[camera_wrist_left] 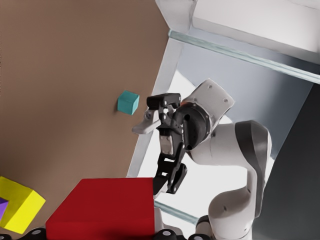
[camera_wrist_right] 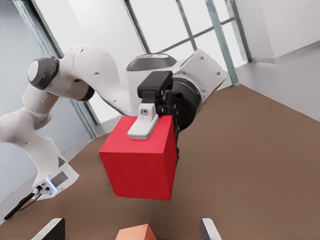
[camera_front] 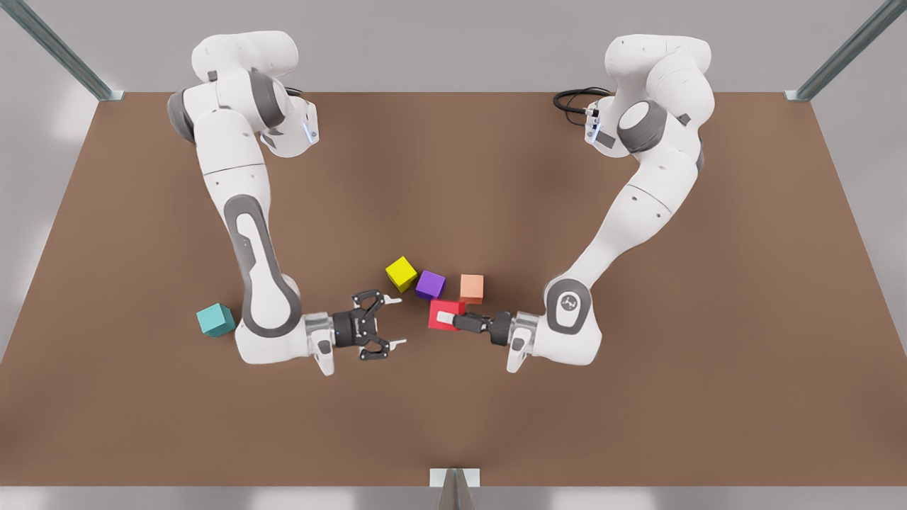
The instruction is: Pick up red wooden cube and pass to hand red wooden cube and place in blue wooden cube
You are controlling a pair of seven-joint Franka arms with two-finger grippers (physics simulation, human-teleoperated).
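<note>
Two grippers: facing each other, tips apart.
Left gripper (camera_front: 448, 320): clamped on red wooden cube (camera_front: 446, 314).
Hand (camera_front: 397, 322): spread wide, at the cube's 9 o'clock.
Blue wooden cube (camera_front: 215, 320): on table, behind hand's arm.

The table (camera_front: 453, 177) is a flat, matt brown surface, smooth and without visible grain. The red wooden cube (camera_front: 446, 312) has plain matt faces with no wood texture, and so do the blue wooden cube (camera_front: 215, 319), the yellow cube (camera_front: 401, 273), the purple cube (camera_front: 430, 285) and the salmon-orange cube (camera_front: 471, 288). The arm shells (camera_front: 230, 156) look like smooth white plastic with a soft sheen, with matt grey joint bands. The left gripper (camera_front: 445, 320), clamped on the red cube, is matt black with a pale plastic-looking pad (camera_wrist_right: 142, 122). The right gripper (camera_front: 397, 322), fingers spread, is black linkage with white tips. The corner posts (camera_front: 57, 46) look like brushed metal.
</note>
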